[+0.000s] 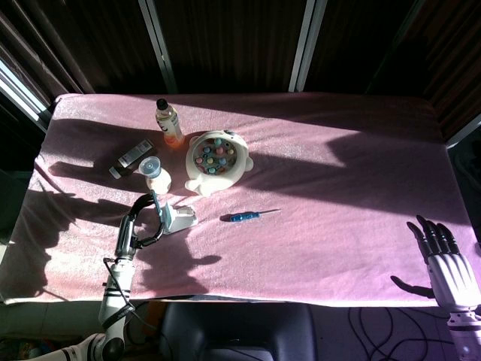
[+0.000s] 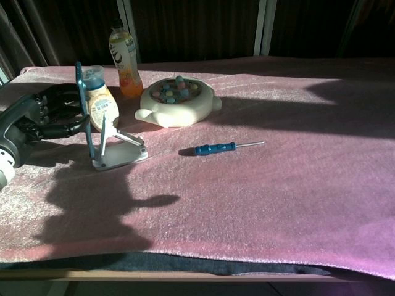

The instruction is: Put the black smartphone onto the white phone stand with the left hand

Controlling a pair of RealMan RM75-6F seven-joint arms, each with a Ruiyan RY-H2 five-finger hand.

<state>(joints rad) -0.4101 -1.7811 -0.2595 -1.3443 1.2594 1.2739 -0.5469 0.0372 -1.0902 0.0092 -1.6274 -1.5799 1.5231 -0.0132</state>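
Right hand point(image 1: 446, 259), nearest the camera in the head view, idles at the table's near edge, fingers spread and straight, holding nothing; well clear of the work, as the task is left-hand only.

Left hand point(image 2: 46, 117) has dark fingers point(image 2: 57, 103) wrapped around the black smartphone in a blue-edged case point(image 2: 84, 111), clamped on its far face. Phone is held upright, its long edge vertical, thin side toward the chest camera. My read: held vertical so it can lean onto the backrest instead of dropping flat.

Just beyond the fingertips sits the white folding phone stand point(image 2: 117, 148), base plate flat on the pink fleece tablecloth point(image 2: 259, 197), backrest tilted up. Phone's lower edge is right beside the stand's near corner; can't tell if it touches. Looks like final approach, not seated yet.

Right of the stand: blue-handled screwdriver point(image 2: 216, 148), lying flat, apart.

Behind the fingers: small cream bottle with blue cap point(image 2: 99, 98), close to the phone, so there's a knock risk. Further back: white round toy tray with coloured pegs point(image 2: 178, 102) and an orange drink bottle point(image 2: 122, 58).
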